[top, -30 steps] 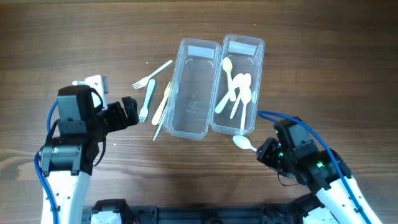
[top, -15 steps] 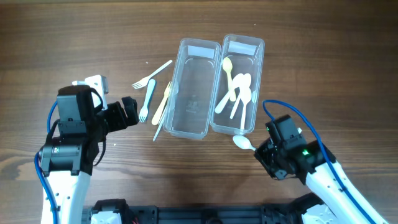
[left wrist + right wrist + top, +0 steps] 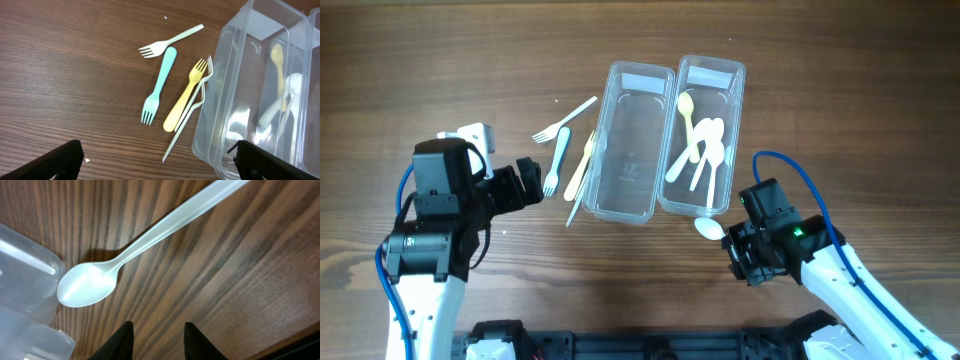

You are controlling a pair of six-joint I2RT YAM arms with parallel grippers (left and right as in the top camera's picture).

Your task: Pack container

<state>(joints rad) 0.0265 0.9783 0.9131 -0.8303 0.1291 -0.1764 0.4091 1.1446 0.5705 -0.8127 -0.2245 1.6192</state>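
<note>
While the right gripper is hovering low over the table, its jaws are standing partly apart with nothing between them, and the loose white spoon is lying flat on the wood just ahead of its fingertips. Seen from overhead, the bowl is sitting just beside the near end of the right container (the one already holding the other spoons), while the handle is disappearing under the arm. In the wrist view its long axis is running diagonally: the bowl is pointing toward the container's rounded corner at lower left, and the handle is stretching away to the upper right and out of frame. I am judging this to be thin moulded plastic, so it is probably weighing next to nothing, staying fairly stiff along the handle, and offering a smooth surface that is likely to skate or flip if pinched at the bowl's curve. The straight handle, taken across its narrow width near the middle, is looking like the safest hold. The left gripper is hanging near the forks with its jaws spread wide and empty.
</note>
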